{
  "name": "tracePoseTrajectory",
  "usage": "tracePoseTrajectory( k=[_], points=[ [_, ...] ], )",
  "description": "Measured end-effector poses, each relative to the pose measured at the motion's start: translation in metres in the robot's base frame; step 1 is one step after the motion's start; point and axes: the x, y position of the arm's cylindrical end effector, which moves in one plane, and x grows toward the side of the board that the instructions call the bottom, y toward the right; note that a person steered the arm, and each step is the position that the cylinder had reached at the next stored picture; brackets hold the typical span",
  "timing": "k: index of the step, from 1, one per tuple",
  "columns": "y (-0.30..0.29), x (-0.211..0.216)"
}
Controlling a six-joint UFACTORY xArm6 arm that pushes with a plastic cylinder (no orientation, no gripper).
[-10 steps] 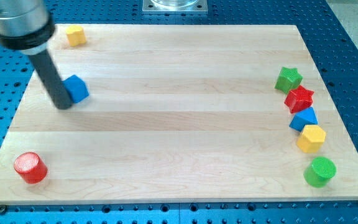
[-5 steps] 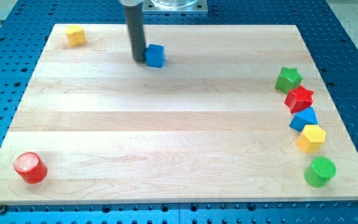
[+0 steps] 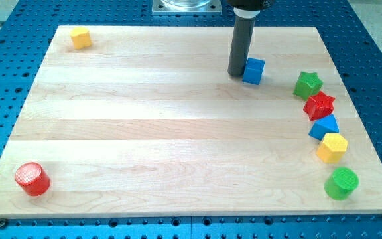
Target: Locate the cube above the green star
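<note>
Blue cube [image 3: 253, 70] sits near the view's top right of the wooden worktop [image 3: 178, 133], left of the green star [image 3: 308, 84] and apart from it, not yet above it. My tip [image 3: 236, 74] touches the cube's left face; this end effector is a bare rod, grasping nothing. Below the star run a red star [image 3: 319, 105], a blue block [image 3: 323, 126], a yellow block [image 3: 332, 147]. An off-centre shove could spin the cube into the green star.

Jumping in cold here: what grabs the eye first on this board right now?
The dark rod, my tip, stands at the view's upper right, against the left side of the blue cube. Just right of the cube sits the green star, topping a curved line of blocks down the right edge.
</note>
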Motion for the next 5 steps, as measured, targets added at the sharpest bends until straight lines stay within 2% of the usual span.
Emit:
tracePoseTrajectory(
  k=[5],
  points=[
    [0.0056, 0.004]
  ],
)
